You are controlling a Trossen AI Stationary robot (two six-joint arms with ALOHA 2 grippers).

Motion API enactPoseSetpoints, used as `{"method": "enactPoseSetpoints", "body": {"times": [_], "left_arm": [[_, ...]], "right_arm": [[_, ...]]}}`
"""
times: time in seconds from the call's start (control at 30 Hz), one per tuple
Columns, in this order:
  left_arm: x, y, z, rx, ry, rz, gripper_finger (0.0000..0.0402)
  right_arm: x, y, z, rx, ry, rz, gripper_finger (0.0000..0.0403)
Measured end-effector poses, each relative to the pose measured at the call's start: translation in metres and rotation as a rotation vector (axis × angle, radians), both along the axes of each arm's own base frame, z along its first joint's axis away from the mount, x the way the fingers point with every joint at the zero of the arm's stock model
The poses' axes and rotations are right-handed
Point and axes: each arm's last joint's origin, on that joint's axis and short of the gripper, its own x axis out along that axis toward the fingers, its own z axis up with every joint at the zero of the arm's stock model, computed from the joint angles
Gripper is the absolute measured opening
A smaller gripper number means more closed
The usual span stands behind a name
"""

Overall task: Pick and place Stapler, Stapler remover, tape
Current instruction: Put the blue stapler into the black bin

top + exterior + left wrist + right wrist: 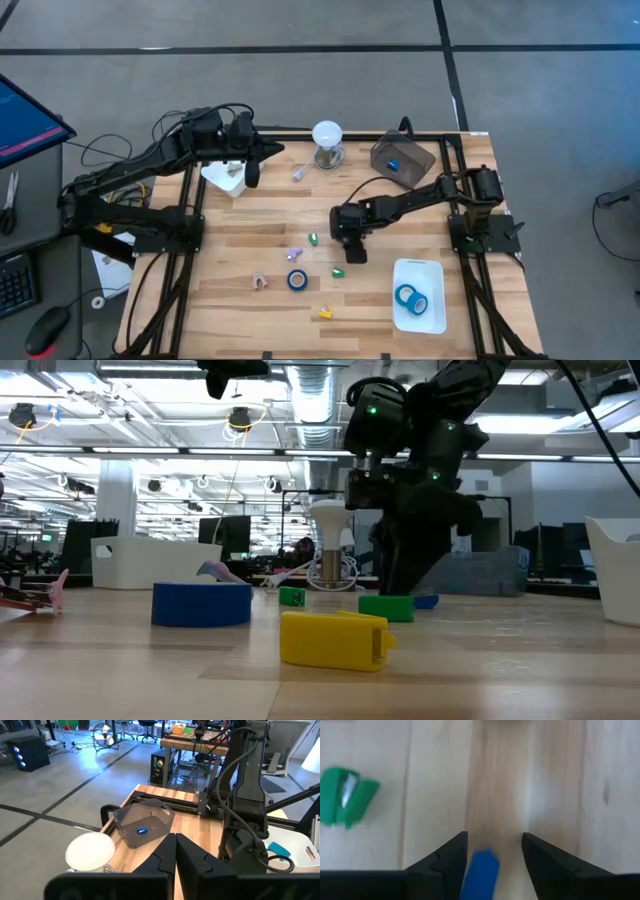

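My right gripper [350,243] is open and points down at the table's middle. A small blue piece [482,870] lies on the wood between its fingers. A green piece [347,795] lies beside it. One blue tape roll [297,280] lies flat on the table and shows again in the low view as the tape roll [200,603]. More blue tape [408,297] lies in the white tray [432,270] at the near right. My left gripper [175,845] is shut and hovers above the far-left white tray [222,180]. My right gripper stands over the small blue piece [482,870] from above, one finger on each side. The piece lies on the table close to one finger [451,855]. I cannot tell whether that finger touches it.
A grey bin [402,160] with a blue item [142,831] sits at the far right, and a white lamp [327,140] stands at the far middle. Small green [312,238], yellow [325,313], purple [295,255] and pink [260,282] pieces lie scattered around the tape roll.
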Motion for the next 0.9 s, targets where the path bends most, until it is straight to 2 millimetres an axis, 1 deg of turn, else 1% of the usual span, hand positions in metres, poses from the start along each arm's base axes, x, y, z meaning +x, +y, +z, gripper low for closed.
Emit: {"method": "enactPoseSetpoints", "body": {"times": [0.17,0.33,0.47,0.57,0.7,0.9], "left_arm": [[0.000,0.000,0.000,0.000,0.000,0.000,0.0003],[0.000,0.000,0.000,0.000,0.000,0.000,0.0003],[0.000,0.000,0.000,0.000,0.000,0.000,0.0003],[0.000,0.000,0.000,-0.001,0.001,0.000,0.0003],[0.000,0.000,0.000,-0.001,0.003,0.000,0.0003],[0.000,0.000,0.000,-0.001,0.004,0.000,0.0003]], "right_arm": [[-0.003,-0.008,0.027,-0.005,0.006,-0.045,0.0179],[-0.006,-0.011,0.038,-0.002,0.038,-0.053,0.0200],[-0.010,-0.010,0.035,0.026,0.093,-0.048,0.0222],[-0.010,-0.004,0.032,0.055,0.114,-0.042,0.0233],[-0.011,0.006,0.032,0.074,0.116,-0.008,0.0234],[-0.013,0.016,0.032,0.073,0.136,0.017,0.0228]]}}
